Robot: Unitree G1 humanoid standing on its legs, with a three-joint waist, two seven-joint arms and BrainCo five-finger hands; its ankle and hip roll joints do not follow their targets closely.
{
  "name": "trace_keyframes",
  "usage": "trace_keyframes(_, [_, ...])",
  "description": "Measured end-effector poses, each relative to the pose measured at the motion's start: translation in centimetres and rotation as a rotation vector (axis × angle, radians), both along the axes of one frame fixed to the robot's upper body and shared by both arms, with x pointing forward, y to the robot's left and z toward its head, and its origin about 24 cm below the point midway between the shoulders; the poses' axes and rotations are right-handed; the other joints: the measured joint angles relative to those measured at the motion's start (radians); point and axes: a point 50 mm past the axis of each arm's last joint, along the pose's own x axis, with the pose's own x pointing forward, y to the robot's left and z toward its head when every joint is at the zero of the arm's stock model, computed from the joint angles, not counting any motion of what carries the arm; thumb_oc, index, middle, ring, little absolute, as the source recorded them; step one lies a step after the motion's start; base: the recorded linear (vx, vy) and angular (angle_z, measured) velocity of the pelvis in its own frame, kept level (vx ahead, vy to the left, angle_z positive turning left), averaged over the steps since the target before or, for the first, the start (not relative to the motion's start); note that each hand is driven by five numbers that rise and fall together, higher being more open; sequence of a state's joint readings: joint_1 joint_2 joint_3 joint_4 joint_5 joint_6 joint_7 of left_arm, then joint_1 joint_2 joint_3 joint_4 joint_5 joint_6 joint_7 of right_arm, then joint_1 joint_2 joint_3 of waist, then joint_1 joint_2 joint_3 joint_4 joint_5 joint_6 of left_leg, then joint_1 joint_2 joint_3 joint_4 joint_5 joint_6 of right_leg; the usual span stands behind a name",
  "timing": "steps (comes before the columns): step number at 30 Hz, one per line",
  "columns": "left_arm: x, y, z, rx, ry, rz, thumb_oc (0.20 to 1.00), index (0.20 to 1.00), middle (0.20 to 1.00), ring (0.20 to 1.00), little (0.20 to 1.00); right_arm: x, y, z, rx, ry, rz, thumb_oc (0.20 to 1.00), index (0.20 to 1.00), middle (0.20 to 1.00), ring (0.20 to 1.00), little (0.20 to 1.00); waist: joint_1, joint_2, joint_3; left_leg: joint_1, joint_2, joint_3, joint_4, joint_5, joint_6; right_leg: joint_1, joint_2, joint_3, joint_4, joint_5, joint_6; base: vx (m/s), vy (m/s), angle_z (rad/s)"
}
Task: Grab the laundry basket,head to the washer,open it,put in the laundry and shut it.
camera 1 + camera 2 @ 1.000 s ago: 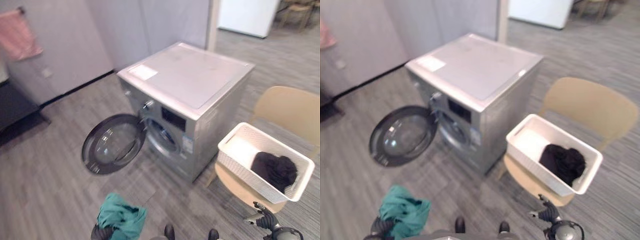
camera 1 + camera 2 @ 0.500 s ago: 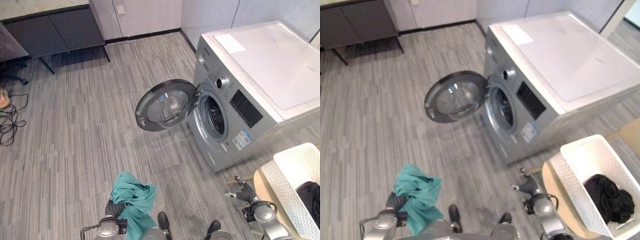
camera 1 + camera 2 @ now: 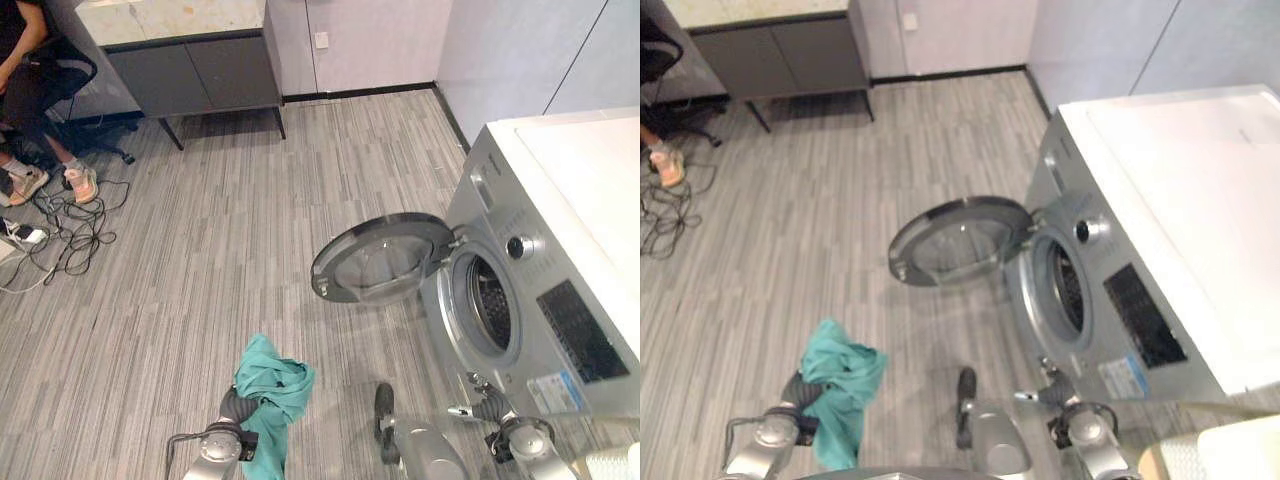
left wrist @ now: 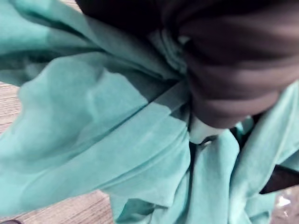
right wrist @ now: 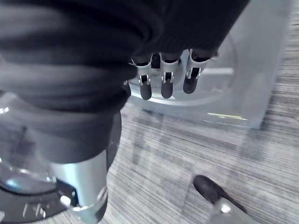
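A teal garment (image 3: 268, 382) hangs bunched from my left hand (image 3: 237, 408), low in front of me and above the floor. Up close, the cloth (image 4: 93, 121) wraps round the hand's dark cover (image 4: 233, 70). The silver washer (image 3: 560, 330) stands at the right with its round door (image 3: 380, 258) swung open toward me and the drum opening (image 3: 487, 305) exposed. My right hand (image 3: 482, 408) hovers low near the washer's front, its fingers (image 5: 162, 81) relaxed and holding nothing. A corner of the white laundry basket (image 3: 1230, 450) peeks in at the lower right.
A dark cabinet (image 3: 200, 75) stands against the far wall. A person sits at the upper left (image 3: 30, 90), with loose cables (image 3: 70, 225) on the floor beside their shoes. Open grey floor lies between the cabinet and the washer door.
The camera has swung left: the washer now sits at the right edge and the basket has nearly left the view. My left hand still holds the teal garment.
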State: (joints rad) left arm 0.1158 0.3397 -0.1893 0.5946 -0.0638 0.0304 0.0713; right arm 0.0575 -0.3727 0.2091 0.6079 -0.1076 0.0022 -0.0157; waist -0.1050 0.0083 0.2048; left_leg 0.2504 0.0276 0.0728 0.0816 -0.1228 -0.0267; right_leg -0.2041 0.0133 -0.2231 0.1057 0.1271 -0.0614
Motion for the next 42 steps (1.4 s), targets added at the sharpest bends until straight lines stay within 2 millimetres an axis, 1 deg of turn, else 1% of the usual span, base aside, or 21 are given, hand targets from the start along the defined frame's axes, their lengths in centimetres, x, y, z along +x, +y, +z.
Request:
trace_keyframes(1, [0.1, -0.5, -0.1, -0.016, -0.003, -0.004, 0.2, 0.2, 0.2, 0.2, 0.2, 0.1, -0.1, 0.1, -0.004, -0.003, 0.0, 1.0, 1.0, 1.0, 1.0, 1.0, -0.002, 0.0, -0.004, 0.001, 0.004, -0.002, 0.059, 0.02, -0.033, 0.042, 0.006, 0.001, -0.017, -0.018, 0.006, 0.22, -0.166, -0.07])
trace_keyframes(3, [1.1, -0.9, 0.7, -0.025, -0.05, -0.027, 0.2, 0.2, 0.2, 0.2, 0.2, 0.0, -0.1, 0.1, -0.003, -0.005, -0.002, 1.0, 1.0, 1.0, 1.0, 1.0, 0.005, -0.024, -0.023, -0.172, 0.02, 0.03, 0.443, 0.066, -0.109, 0.125, 0.012, 0.028, -0.099, -0.025, -0.023, 0.21, -0.069, -0.19])
trace_keyframes(4, [1.3, -1.1, 0.8, -0.028, -0.06, -0.036, 0.2, 0.2, 0.2, 0.2, 0.2, 0.2, -0.2, 0.2, -0.008, -0.01, -0.002, 1.0, 1.0, 1.0, 1.0, 1.0, 0.013, -0.025, -0.03, -0.239, 0.037, 0.044, 0.545, 0.047, -0.113, 0.145, 0.019, 0.051, -0.118, -0.022, -0.031, 0.18, 0.016, -0.55])
trace_keyframes(6, [1.4, -1.2, 0.8, -0.026, -0.06, -0.051, 0.2, 0.2, 0.2, 0.2, 0.2, 0.3, -0.1, 0.2, -0.01, -0.011, 0.004, 1.0, 1.0, 1.0, 1.0, 1.0, 0.022, -0.041, -0.035, -0.306, 0.025, 0.073, 0.46, -0.042, -0.088, 0.176, 0.017, 0.094, -0.152, -0.02, -0.038, 0.26, 0.057, -0.63])
trace_keyframes(8, [1.6, -1.2, 0.9, -0.02, -0.063, -0.06, 0.2, 0.2, 0.2, 0.2, 0.2, 0.2, 0.5, 0.0, -0.004, 0.0, 0.026, 1.0, 1.0, 1.0, 1.0, 1.0, 0.039, -0.059, -0.03, -0.34, 0.012, 0.074, 0.222, -0.029, -0.071, 0.203, 0.022, 0.162, -0.17, -0.024, -0.032, 0.27, 0.063, -0.97])
trace_keyframes(9, [1.5, -1.3, 0.8, -0.019, -0.054, -0.062, 0.2, 0.2, 0.2, 0.2, 0.2, 0.0, 0.9, -0.3, 0.004, 0.013, 0.033, 1.0, 1.0, 1.0, 1.0, 1.0, 0.054, -0.065, -0.026, -0.335, 0.016, 0.062, 0.047, 0.022, -0.053, 0.239, 0.024, 0.178, -0.186, -0.02, -0.033, 0.28, 0.07, -0.9])
trace_keyframes(11, [1.5, -1.3, 0.7, -0.019, -0.05, -0.06, 0.2, 0.2, 0.2, 0.2, 0.2, -0.5, 1.0, -0.8, 0.006, 0.038, 0.029, 1.0, 1.0, 1.0, 1.0, 1.0, 0.051, -0.065, -0.025, -0.373, 0.03, 0.036, -0.01, 0.106, -0.067, 0.273, 0.041, 0.206, -0.187, -0.058, 0.0, 0.26, 0.071, -0.67])
trace_keyframes(14, [1.7, -1.3, 0.8, -0.011, -0.057, -0.054, 0.2, 0.2, 0.2, 0.2, 0.2, -2.4, 0.0, -2.1, -0.025, 0.123, -0.012, 1.0, 1.0, 1.0, 1.0, 1.0, 0.059, -0.047, -0.027, -0.418, 0.035, -0.04, -0.07, 0.217, -0.069, 0.332, 0.064, 0.283, -0.186, -0.097, -0.04, 0.22, 0.085, -0.67])
trace_keyframes(17, [1.7, -1.4, 0.7, -0.008, -0.055, -0.052, 0.2, 0.2, 0.2, 0.2, 0.2, -2.9, -1.4, -2.3, -0.065, 0.147, -0.039, 1.0, 1.0, 1.0, 1.0, 1.0, 0.08, -0.023, -0.031, -0.394, 0.028, -0.103, -0.11, 0.242, -0.06, 0.332, 0.066, 0.361, -0.181, -0.106, -0.03, 0.28, 0.158, -0.98])
trace_keyframes(20, [0.9, -1.6, 0.1, -0.013, -0.02, -0.045, 0.2, 0.2, 0.2, 0.2, 0.2, -2.2, -1.7, -2.0, -0.073, 0.134, -0.05, 1.0, 1.0, 1.0, 1.0, 1.0, 0.084, 0.013, -0.021, -0.252, 0.031, -0.158, -0.168, 0.239, -0.018, 0.33, 0.071, 0.477, -0.119, -0.156, 0.033, 0.19, 0.17, -1.25])
trace_keyframes(21, [0.7, -1.6, 0.0, -0.007, -0.008, -0.05, 0.2, 0.2, 0.2, 0.2, 0.2, -2.1, -1.7, -1.9, -0.07, 0.119, -0.052, 1.0, 1.0, 1.0, 1.0, 1.0, 0.077, 0.014, -0.018, -0.245, 0.022, -0.123, -0.167, 0.232, -0.006, 0.314, 0.053, 0.447, -0.073, -0.191, 0.077, 0.14, 0.145, -0.65])
trace_keyframes(23, [1.3, -1.6, 0.2, 0.004, -0.02, -0.078, 0.2, 0.2, 0.2, 0.2, 0.2, -3.6, -1.9, -2.4, -0.067, 0.156, -0.069, 1.0, 1.0, 1.0, 1.0, 1.0, 0.07, 0.0, -0.013, -0.236, -0.027, -0.104, -0.167, 0.223, 0.004, 0.302, -0.009, 0.376, -0.061, -0.213, 0.09, 0.18, 0.209, -0.32])
trace_keyframes(28, [5.1, -1.7, 3.3, 0.078, -0.156, -0.209, 0.2, 0.2, 0.2, 0.2, 0.2, -2.2, 0.6, -2.6, 0.014, 0.126, -0.074, 1.0, 1.0, 1.0, 1.0, 1.0, 0.05, -0.028, 0.006, -0.202, -0.064, 0.08, -0.167, 0.18, 0.045, 0.22, -0.057, 0.451, 0.025, -0.235, 0.139, 0.08, 0.167, -1.0])
trace_keyframes(29, [5.6, -1.7, 4.5, 0.086, -0.205, -0.226, 0.2, 0.2, 0.2, 0.2, 0.2, -1.1, 1.1, -2.3, 0.017, 0.103, -0.055, 1.0, 1.0, 1.0, 1.0, 1.0, 0.059, -0.028, 0.01, -0.193, -0.049, 0.159, -0.167, 0.172, 0.055, 0.168, -0.042, 0.434, 0.053, -0.19, 0.182, -0.03, 0.166, -2.54])
trace_keyframes(30, [6.3, -1.1, 6.5, 0.123, -0.283, -0.265, 0.2, 0.2, 0.2, 0.2, 0.2, 1.1, 2.4, -1.3, 0.036, 0.036, -0.009, 1.0, 1.0, 1.0, 1.0, 1.0, 0.073, -0.026, 0.016, -0.195, -0.015, 0.251, -0.168, 0.163, 0.067, 0.116, -0.054, 0.265, 0.033, -0.148, 0.164, -0.06, 0.123, -3.15])
trace_keyframes(31, [7.9, -0.5, 8.3, 0.136, -0.361, -0.242, 0.2, 0.2, 0.2, 0.2, 0.2, 1.8, 2.6, -1.0, 0.035, 0.014, -0.003, 1.0, 1.0, 1.0, 1.0, 1.0, 0.074, -0.033, 0.025, -0.194, -0.023, 0.355, -0.167, 0.145, 0.082, 0.089, -0.163, -0.063, 0.068, -0.164, 0.141, -0.03, 0.114, -2.95])
trace_keyframes(32, [8.4, -0.8, 8.8, 0.117, -0.402, -0.224, 0.2, 0.2, 0.2, 0.2, 0.2, 1.4, 2.4, -1.2, 0.025, 0.026, -0.014, 1.0, 1.0, 1.0, 1.0, 1.0, 0.075, -0.025, 0.024, -0.193, -0.018, 0.385, -0.168, 0.134, 0.069, 0.093, -0.232, -0.225, 0.072, -0.165, 0.14, 0.01, 0.038, -1.88])
trace_keyframes(34, [7.6, -0.6, 8.4, 0.101, -0.404, -0.206, 0.2, 0.2, 0.2, 0.2, 0.2, 0.4, 2.6, -1.8, 0.011, 0.069, 0.006, 1.0, 1.0, 1.0, 1.0, 1.0, 0.091, -0.027, 0.022, -0.181, -0.002, 0.465, -0.168, 0.127, 0.044, 0.107, -0.288, -0.364, 0.108, -0.166, 0.144, 0.11, -0.077, -1.26])
trace_keyframes(35, [6.8, -0.3, 7.6, 0.105, -0.365, -0.197, 0.2, 0.2, 0.2, 0.2, 0.2, -0.2, 2.6, -2.1, 0.009, 0.086, 0.016, 1.0, 1.0, 1.0, 1.0, 1.0, 0.095, -0.031, 0.019, -0.172, -0.003, 0.492, -0.167, 0.128, 0.042, 0.107, -0.288, -0.369, 0.136, -0.161, 0.153, 0.11, -0.107, -0.91])
trace_keyframes(38, [4.7, -0.9, 4.3, 0.066, -0.221, -0.153, 0.2, 0.2, 0.2, 0.2, 0.2, -2.2, 1.0, -2.7, -0.011, 0.136, -0.032, 1.0, 1.0, 1.0, 1.0, 1.0, 0.055, -0.002, 0.015, -0.168, 0.023, 0.44, -0.167, 0.151, 0.027, 0.163, -0.199, -0.177, 0.053, -0.186, 0.154, 0.05, -0.168, 0.15])
trace_keyframes(42, [2.4, 0.1, 1.6, 0.082, -0.069, -0.108, 0.2, 0.2, 0.2, 0.2, 0.2, -2.6, -0.2, -2.9, -0.035, 0.155, -0.084, 1.0, 1.0, 1.0, 1.0, 1.0, 0.099, -0.047, 0.016, -0.269, 0.088, 0.295, 0.113, 0.179, -0.002, 0.18, -0.171, -0.098, 0.02, -0.178, 0.086, 0.03, -0.072, -0.43])
